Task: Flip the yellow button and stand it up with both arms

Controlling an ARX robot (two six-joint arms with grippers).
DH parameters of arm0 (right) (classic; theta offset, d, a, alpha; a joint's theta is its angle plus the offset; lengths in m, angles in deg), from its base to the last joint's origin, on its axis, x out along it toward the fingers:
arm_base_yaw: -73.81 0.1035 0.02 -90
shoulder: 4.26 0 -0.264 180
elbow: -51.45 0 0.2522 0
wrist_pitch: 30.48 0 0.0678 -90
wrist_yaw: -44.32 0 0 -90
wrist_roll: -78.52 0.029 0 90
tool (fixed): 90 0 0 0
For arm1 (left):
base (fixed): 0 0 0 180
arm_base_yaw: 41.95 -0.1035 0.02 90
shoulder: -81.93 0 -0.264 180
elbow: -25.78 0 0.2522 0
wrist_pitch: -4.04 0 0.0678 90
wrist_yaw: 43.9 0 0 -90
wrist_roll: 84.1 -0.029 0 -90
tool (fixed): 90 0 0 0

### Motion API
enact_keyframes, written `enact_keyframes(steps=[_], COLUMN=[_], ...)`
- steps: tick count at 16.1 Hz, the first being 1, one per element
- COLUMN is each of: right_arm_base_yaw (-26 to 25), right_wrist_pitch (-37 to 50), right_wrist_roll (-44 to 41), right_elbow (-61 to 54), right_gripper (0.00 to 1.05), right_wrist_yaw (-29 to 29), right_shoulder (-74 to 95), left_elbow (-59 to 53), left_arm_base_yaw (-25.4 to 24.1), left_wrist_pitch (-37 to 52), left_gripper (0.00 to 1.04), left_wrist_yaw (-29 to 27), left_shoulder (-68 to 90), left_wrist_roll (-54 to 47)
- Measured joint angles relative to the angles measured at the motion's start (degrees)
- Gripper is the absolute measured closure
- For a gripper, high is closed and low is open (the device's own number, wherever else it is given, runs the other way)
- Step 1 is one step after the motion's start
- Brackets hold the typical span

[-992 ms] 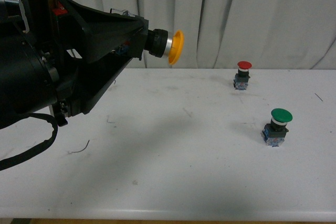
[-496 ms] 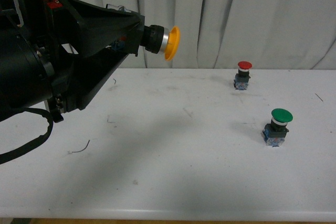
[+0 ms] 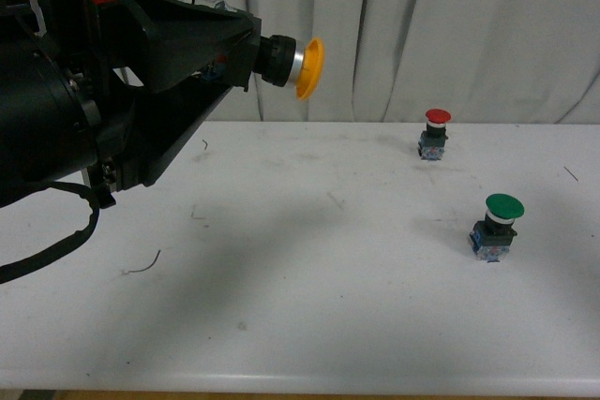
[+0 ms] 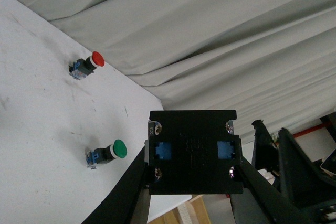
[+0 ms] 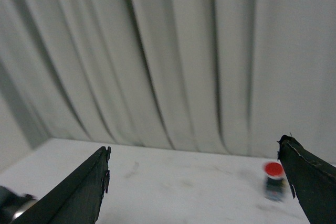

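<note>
My left gripper is shut on the yellow button and holds it high above the white table, lying sideways with its yellow cap pointing right. In the left wrist view the button's dark square base with two blue windows fills the space between the jaws. My right gripper is open and empty, facing the curtain; it is out of the front view.
A red-capped button stands at the back right of the table, also in the right wrist view. A green-capped button stands nearer on the right. A curtain hangs behind the table.
My left gripper with the yellow button has drifted slightly up and left, then back right. The red and green buttons have not moved.
</note>
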State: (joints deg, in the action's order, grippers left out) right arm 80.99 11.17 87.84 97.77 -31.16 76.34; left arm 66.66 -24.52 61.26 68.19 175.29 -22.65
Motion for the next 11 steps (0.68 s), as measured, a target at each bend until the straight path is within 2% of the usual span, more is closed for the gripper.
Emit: enact_keyframes(steps=[3, 4, 5, 6, 7, 11], right_arm_base_yaw=[1.66, 3.15, 5.31, 6.03, 9.49, 11.65], right_wrist_pitch=[17.33, 18.49, 17.90, 18.03, 18.38, 18.32], right_wrist_roll=[20.33, 29.68, 44.63, 68.43, 76.70, 77.35], right_elbow=[-0.70, -2.40, -4.35, -2.86, 0.37, 1.31], right_gripper=[0.06, 0.06, 0.06, 0.06, 0.06, 0.06], right_wrist_yaw=[10.56, 11.41, 11.34, 8.17, 6.60, 5.81], right_shoulder=[4.92, 6.99, 11.74, 20.79, 22.97, 24.48], left_elbow=[0.02, 0.02, 0.02, 0.02, 0.02, 0.02], left_arm_base_yaw=[0.07, 0.22, 0.20, 0.00, -0.02, -0.02], left_wrist_pitch=[0.66, 0.46, 0.22, 0.37, 0.50, 0.66], left_gripper=[0.69, 0.69, 0.69, 0.69, 0.69, 0.69], left_wrist_yaw=[0.02, 0.00, 0.00, 0.04, 0.44, 0.46], left_shoulder=[0.00, 0.02, 0.04, 0.07, 0.31, 0.35], left_wrist_roll=[0.00, -0.02, -0.02, -0.04, -0.13, -0.17])
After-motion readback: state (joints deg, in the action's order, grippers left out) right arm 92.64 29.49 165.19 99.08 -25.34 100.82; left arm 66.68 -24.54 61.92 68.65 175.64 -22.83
